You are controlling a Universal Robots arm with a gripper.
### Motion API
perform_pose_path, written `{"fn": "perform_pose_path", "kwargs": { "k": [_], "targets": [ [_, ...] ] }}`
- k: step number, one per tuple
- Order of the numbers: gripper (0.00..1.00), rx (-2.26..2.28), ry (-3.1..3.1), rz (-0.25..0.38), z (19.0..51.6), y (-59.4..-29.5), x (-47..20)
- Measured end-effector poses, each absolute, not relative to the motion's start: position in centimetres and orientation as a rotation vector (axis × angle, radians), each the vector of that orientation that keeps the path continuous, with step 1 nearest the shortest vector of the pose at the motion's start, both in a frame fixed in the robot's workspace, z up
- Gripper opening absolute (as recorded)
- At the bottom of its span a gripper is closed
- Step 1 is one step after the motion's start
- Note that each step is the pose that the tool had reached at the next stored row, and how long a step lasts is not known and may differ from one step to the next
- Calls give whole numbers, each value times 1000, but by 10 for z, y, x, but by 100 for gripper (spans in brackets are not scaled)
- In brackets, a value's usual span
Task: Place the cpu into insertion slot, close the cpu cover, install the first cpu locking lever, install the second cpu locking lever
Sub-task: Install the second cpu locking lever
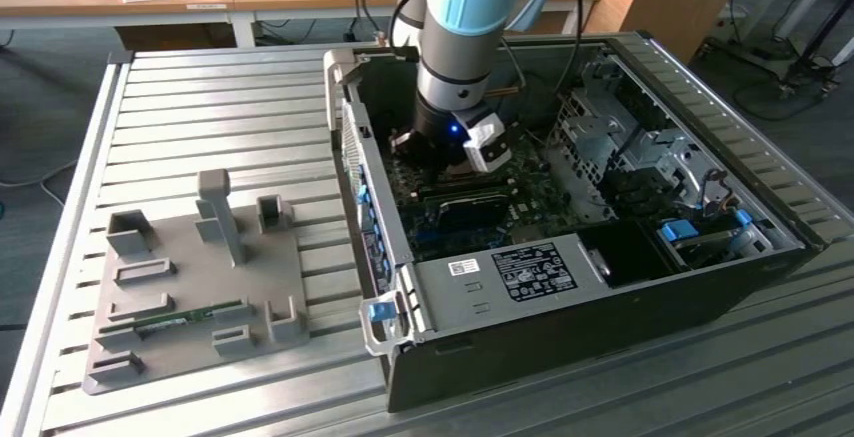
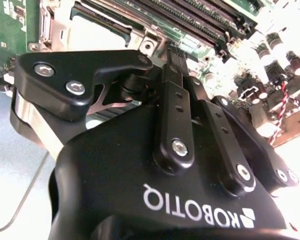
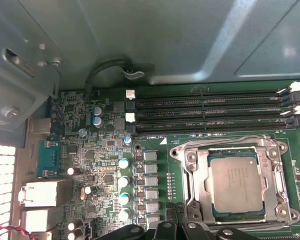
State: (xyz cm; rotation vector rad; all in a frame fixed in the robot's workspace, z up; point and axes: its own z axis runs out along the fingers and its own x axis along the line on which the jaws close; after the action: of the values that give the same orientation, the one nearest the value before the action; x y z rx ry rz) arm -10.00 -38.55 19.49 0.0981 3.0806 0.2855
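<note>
The cpu (image 3: 237, 183), a small flat square chip with a silvery-grey metal top, sits seated in its socket on the green motherboard (image 3: 105, 165), as the first wrist view shows. The cpu cover (image 3: 200, 192), a thin square metal frame plate with a large window, lies flat down around the chip, its window framing the grey top. Thin wire levers run along the frame's edges; whether they are latched cannot be told from here. Beside the socket: four long black memory slots (image 3: 210, 112) with white end clips, and a column of small round silver-topped capacitors (image 3: 124, 182) toward the board's port side. The black pincer (image 2: 172, 52) hangs just above the board near the socket edge; in the second wrist view its fingers (image 2: 175, 95) look pressed together with nothing between them, though the tips are partly hidden by the pincer's own body. In the exterior view the arm's pale blue and silver column (image 1: 467, 27) reaches down into the open black computer case (image 1: 561, 347), which lies on a slatted metal table (image 1: 200, 107). On the exterior view's left, well apart from the case, a grey moulded fixture tray (image 1: 187, 287) rests on the table.
</note>
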Motion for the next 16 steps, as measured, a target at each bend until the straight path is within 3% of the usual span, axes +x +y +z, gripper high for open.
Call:
{"fn": "perform_pose_path", "kwargs": {
  "k": [16],
  "targets": [
    [11,98,3082,271,202,-385,-100]
  ]
}}
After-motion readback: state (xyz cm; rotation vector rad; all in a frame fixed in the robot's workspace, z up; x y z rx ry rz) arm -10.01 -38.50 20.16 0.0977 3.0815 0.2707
